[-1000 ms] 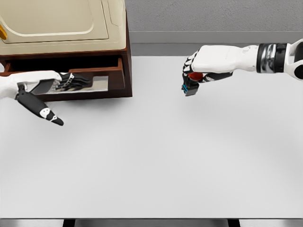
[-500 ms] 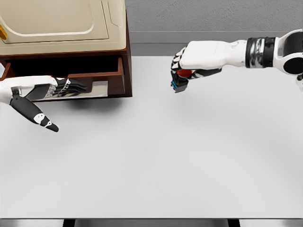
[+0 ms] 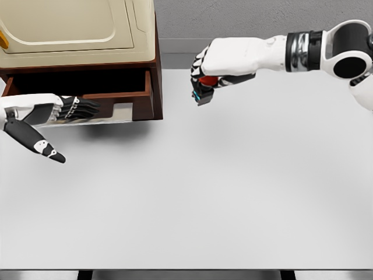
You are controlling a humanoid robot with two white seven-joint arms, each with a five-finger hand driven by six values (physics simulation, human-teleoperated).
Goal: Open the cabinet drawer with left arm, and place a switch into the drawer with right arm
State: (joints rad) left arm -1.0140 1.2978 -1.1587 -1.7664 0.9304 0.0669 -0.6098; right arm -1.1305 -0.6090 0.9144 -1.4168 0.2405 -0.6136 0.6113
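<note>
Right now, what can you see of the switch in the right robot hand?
The switch is a small dark block with a red top part and a blue-cyan edge. It hangs above the white table, right of the open drawer, clasped in the curled fingers of the right robot hand, which hide most of it.

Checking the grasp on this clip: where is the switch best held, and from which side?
By its dark body, from above, as the right hand does now: fingers wrap the top of the switch, leaving its blue-edged lower end hanging free, so it can be lowered into the open drawer.
</note>
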